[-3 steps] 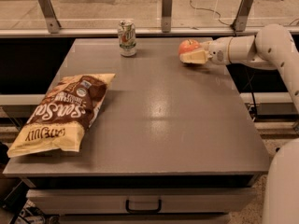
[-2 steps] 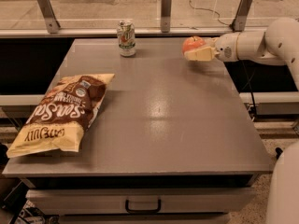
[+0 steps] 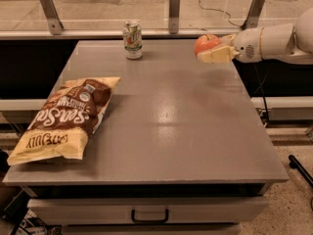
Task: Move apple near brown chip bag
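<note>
At 8 o'clock on the surface [image 3: 171,126] we see the brown chip bag [image 3: 63,119] lying flat, where it lay a second ago. The soda can [image 3: 132,39] stands at 11 o'clock, also unmoved. Over at 1 o'clock the gripper [image 3: 209,50] reaches in from the right with its fingers [image 3: 215,56] pinching the apple [image 3: 207,44]. Over the last second the apple has risen a little and drifted slightly toward 3 o'clock, and it now appears to hang clear of the surface near the far right corner. We judge the lift done and the carry not yet begun. The apple sits well apart from the bag, so the hold must last across the whole surface toward 8 o'clock.
</note>
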